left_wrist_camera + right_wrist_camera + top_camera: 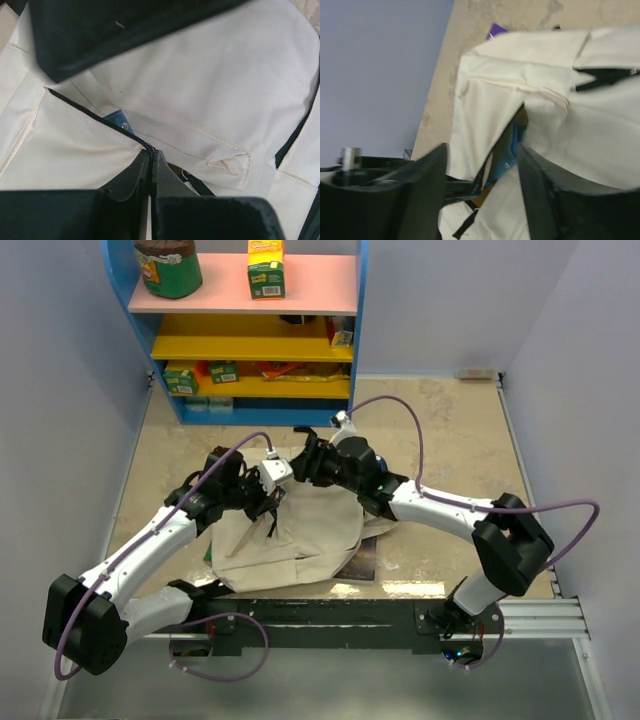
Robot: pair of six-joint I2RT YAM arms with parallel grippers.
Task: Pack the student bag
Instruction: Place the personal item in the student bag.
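Two grippers meet at the student bag, lying flat on the table between the arms: the left gripper is pinched shut on the zip, and the right gripper gapes open astride the mouth. Likely best, the left holds still as an anchor while the right closes and pulls, clear of the blue item inside.

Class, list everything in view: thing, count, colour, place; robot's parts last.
student bag: one, cream, table centre
blue item: one, inside the bag
book: one, dark, under the bag's right edge
shelf unit: one, blue, pink and yellow shelves, far edge
jar: one, dark, green label, top shelf
box: one, yellow-green, top shelf
green boxes: two, lower yellow shelf
left gripper: one, black, jaws shut on the bag's zip
right gripper: one, black, jaws open astride the bag's mouth
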